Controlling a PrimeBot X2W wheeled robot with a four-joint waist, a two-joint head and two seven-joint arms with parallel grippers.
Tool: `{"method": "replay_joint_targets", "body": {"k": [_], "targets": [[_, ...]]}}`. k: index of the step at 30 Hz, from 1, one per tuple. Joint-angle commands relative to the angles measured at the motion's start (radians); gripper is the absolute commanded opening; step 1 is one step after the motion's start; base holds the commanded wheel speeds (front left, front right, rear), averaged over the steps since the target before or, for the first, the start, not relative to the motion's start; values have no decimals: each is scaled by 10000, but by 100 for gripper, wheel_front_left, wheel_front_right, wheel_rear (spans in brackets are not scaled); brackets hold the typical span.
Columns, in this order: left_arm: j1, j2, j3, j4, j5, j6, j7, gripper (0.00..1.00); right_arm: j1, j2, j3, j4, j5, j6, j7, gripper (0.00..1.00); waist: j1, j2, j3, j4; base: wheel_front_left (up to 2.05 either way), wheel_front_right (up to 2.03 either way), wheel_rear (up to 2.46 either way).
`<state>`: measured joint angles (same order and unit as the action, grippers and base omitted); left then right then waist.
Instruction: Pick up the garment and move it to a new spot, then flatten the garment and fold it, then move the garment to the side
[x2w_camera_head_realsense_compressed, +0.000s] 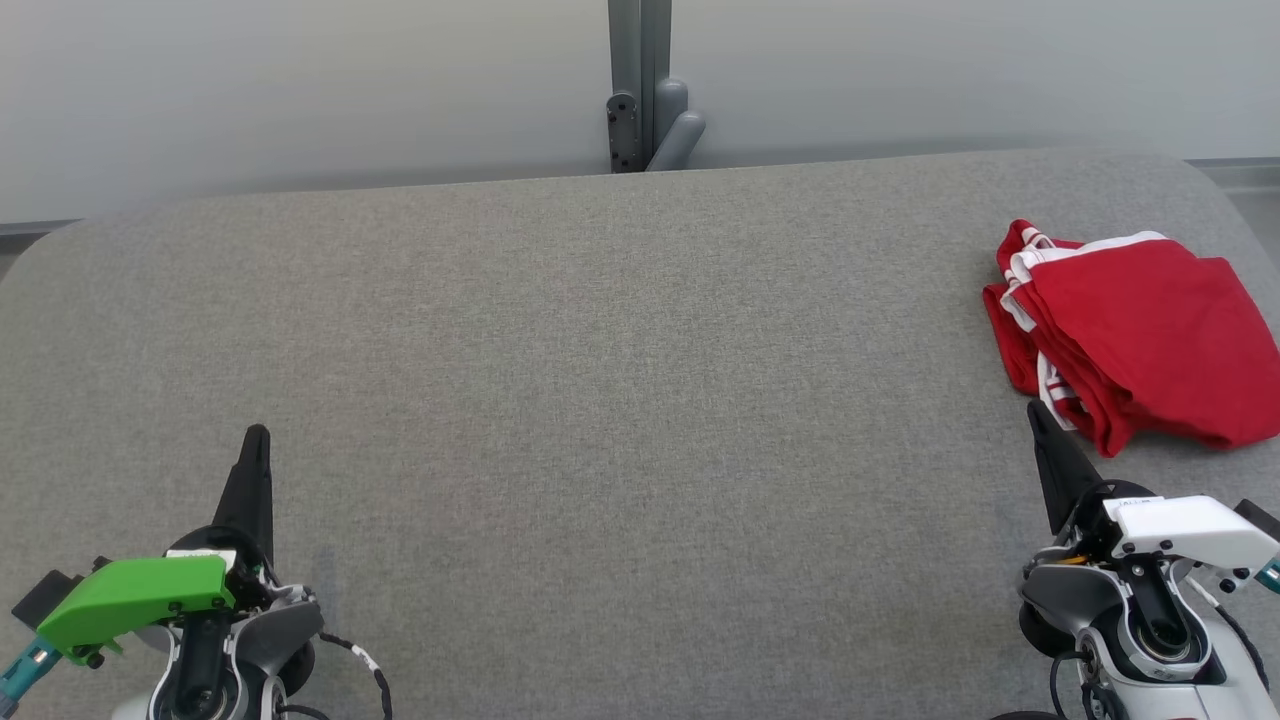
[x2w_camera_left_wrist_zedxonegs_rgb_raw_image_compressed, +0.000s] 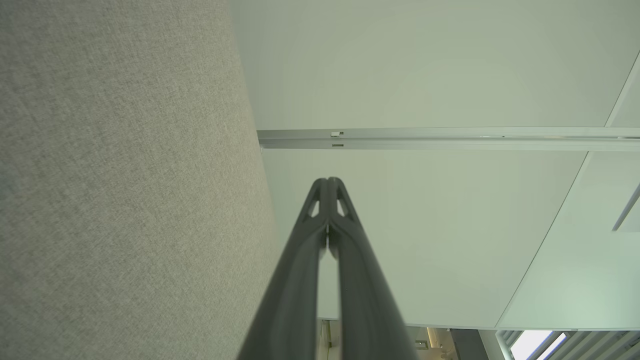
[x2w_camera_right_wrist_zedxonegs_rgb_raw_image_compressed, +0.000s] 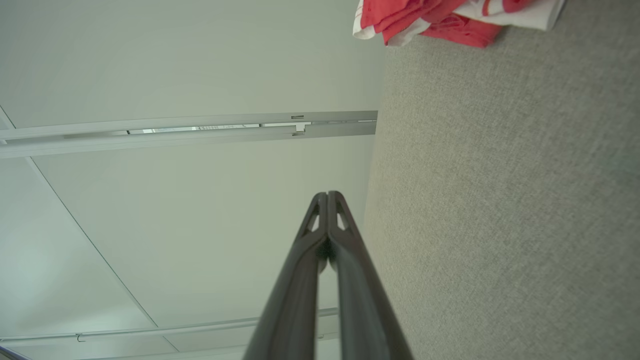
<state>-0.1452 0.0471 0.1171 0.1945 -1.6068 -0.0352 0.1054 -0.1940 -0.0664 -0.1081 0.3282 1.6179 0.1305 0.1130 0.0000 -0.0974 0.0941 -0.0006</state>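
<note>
1. The red garment (x2w_camera_head_realsense_compressed: 1140, 340) lies folded at the right edge of the grey tabletop (x2w_camera_head_realsense_compressed: 600, 400), toward its far right corner.
2. The right hand (x2w_camera_head_realsense_compressed: 1040, 420) is just beside it, clenched and empty; the garment lies ahead of its fingertips.
3. The left hand (x2w_camera_head_realsense_compressed: 256, 440), also clenched and empty, is well apart, so the right arm is nearer.

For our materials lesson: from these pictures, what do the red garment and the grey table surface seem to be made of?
Red garment: looks like a soft, matte knit or jersey cloth with white trim; it lies in limp folds and creases.
Grey table surface: seems covered in woven fabric or felt; a fine heathered grain shows, with no shine.
</note>
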Motion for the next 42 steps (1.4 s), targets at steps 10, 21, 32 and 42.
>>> {"method": "replay_joint_targets", "body": {"k": [10, 21, 32, 42], "targets": [[-98, 59, 14, -43, -10, -18, 36, 0, -37, -51, 53, -44, 98, 4, -51, 0, 0, 0, 0, 0, 0, 0, 0], [-98, 59, 13, -44, -10, -20, 36, 0, -30, -86, 95, -47, 140, 4, -85, 0, 0, 0, 0, 0, 0, 0, 0], [-97, 59, 13, -44, -10, -18, 35, 0, -21, -128, 146, -50, 176, 4, -127, 0, 0, 0, 0, 0, 0, 0, 0], [-97, 59, 12, -44, -10, -20, 35, 0, -13, -171, 200, -55, 239, 4, -160, 0, 0, 0, 0, 0, 0, 0, 0]]}}
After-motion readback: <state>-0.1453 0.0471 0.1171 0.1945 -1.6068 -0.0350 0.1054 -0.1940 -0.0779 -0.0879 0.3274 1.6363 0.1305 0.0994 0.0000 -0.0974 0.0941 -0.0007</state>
